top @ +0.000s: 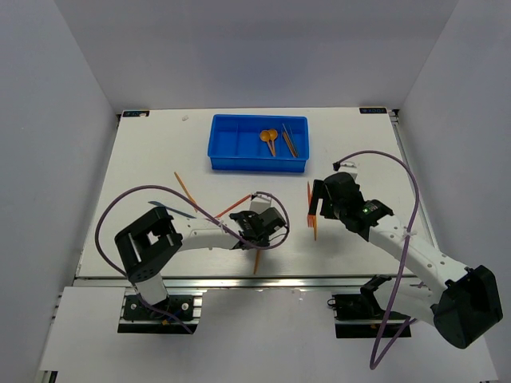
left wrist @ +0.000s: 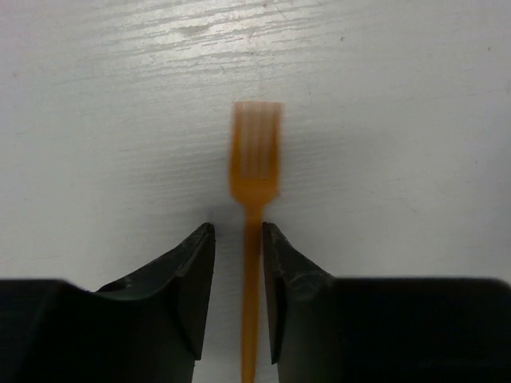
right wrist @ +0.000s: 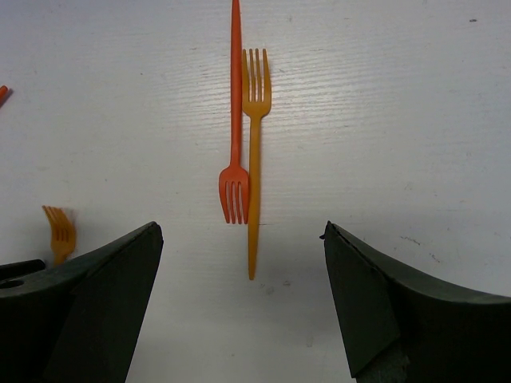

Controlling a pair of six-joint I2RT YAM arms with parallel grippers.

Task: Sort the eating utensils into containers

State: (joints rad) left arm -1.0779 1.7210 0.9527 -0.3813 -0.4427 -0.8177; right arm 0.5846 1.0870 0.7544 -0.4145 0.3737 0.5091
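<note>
Honestly, my left gripper (left wrist: pixel 238 233) is at the touchy part: its jaws stand about half shut either side of the handle of an orange fork (left wrist: pixel 255 152), with nothing gripped yet — one finger (left wrist: pixel 279 267) looks almost against the plastic, while the other shows a sliver of table (left wrist: pixel 96 120) between. The fork is blurred in my wrist view, so I can't swear it lies flat. That uneven gap is my worry: the nearer pad could shove the thin handle sideways or roll it on edge, and it would skate out or swivel in a weak pinch. My right gripper (right wrist: pixel 241 230) hangs wide open and empty over a red-orange fork (right wrist: pixel 235 120) and a yellow-orange fork (right wrist: pixel 255 159) touching side by side — it might take both. The blue tray (top: pixel 257 166) sits well apart at the far side, a long carry for a loose hold.
</note>
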